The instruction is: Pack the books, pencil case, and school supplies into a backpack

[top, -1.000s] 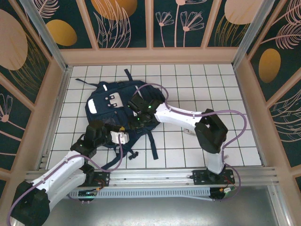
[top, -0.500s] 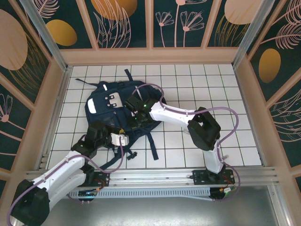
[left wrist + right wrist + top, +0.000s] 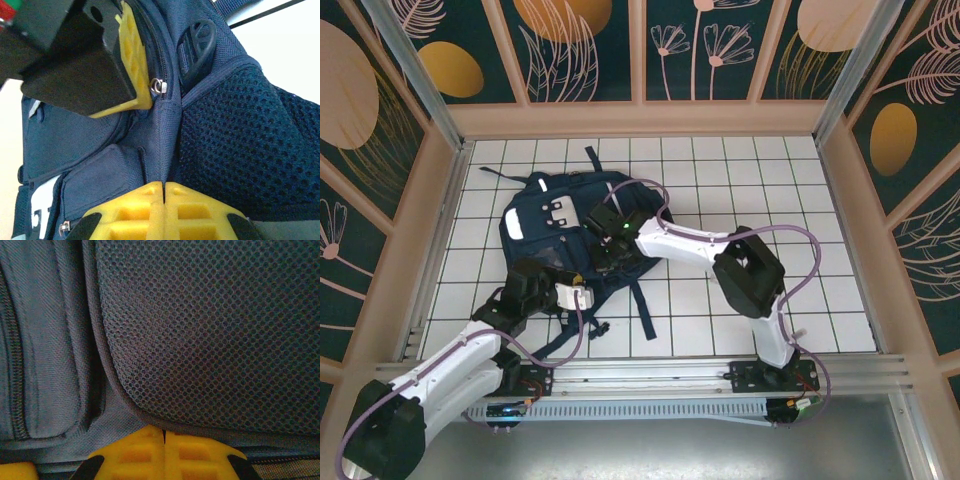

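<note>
The left arm [image 3: 450, 355] and right arm [image 3: 685, 240] share one build: smooth white links between bulky black joint housings, with a lavender cable [image 3: 800, 231] looping loosely along each. A small green light [image 3: 624, 227] glows near the right wrist. The left gripper [image 3: 164, 192] and right gripper [image 3: 164, 437] wear bright yellow pads [image 3: 135, 212] (moulded with square ribbed pockets) on black fingers.

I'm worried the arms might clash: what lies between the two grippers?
In the left wrist view, backpack fabric: a navy seam runs from the left gripper up to the right gripper, with a metal zipper pull beside it.
</note>
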You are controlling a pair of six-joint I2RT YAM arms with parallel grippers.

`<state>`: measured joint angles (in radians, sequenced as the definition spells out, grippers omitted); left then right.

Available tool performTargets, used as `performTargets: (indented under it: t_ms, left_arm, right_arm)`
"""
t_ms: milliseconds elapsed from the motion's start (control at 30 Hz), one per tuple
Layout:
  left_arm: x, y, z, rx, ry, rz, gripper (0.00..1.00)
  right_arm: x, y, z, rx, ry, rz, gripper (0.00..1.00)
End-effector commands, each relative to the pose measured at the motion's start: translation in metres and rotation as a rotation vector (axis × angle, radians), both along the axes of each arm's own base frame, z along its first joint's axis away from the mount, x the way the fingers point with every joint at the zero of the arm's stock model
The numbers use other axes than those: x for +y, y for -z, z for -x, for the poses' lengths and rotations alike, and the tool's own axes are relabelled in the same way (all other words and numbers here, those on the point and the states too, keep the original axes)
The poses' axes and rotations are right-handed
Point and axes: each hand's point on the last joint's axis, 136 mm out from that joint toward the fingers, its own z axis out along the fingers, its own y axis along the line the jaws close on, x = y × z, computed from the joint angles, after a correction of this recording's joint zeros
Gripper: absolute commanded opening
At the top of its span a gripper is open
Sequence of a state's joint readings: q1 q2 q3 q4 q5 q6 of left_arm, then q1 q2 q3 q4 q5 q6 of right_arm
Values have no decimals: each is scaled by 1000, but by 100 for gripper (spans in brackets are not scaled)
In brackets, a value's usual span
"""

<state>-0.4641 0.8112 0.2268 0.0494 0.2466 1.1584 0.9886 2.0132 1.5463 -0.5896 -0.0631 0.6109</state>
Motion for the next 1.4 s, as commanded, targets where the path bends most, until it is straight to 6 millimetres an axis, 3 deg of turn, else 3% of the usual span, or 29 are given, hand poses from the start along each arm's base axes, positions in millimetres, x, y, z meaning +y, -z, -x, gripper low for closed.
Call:
performTargets:
  t_ms: [0,67,167,267,367,400,467,567,700,867,1100,1233,1367]
  left_arm:
    - [-6,-8,-2,-25,12,41,0]
    - [-5,-7,-3,-25,6,38,0]
    - [-4,-7,-4,-24,-6,36,0]
    - [-4,-7,-4,-20,-8,41,0]
    - [-5,-7,-4,-18,-10,47,0]
    - [-5,-8,-4,-20,-10,51,0]
    - [-5,-9,-4,-23,-7,54,0]
    - [-5,-7,-2,-20,2,46,0]
    - [-7,-5,0,-7,19,38,0]
    - [-7,-8,0,-17,18,42,0]
    - [-10,-15,-3,-24,4,87,0]
    - [-10,-18,-5,-32,-11,105,0]
    - [-8,-19,-6,-32,-24,107,0]
  right_arm:
    - [-17,-35,-32,-147,126,-62,0]
    - [-34,-51,-39,-188,193,-95,0]
    - [-66,-58,-46,-236,294,-82,0]
    - [-98,-47,-45,-243,362,-46,0]
    - [-115,-35,-38,-229,379,-42,0]
    - [-110,-35,-33,-214,336,-72,0]
    - [-81,-39,-16,-145,170,-180,3]
    - [-47,-48,2,-68,34,-262,18]
    - [-27,-43,2,-36,33,-245,27]
    - [-19,-19,-7,-29,76,-116,36]
    - [-29,16,-7,-37,153,114,40]
    - [-33,28,-4,-57,169,201,42]
    - [-47,25,-5,-122,192,310,40]
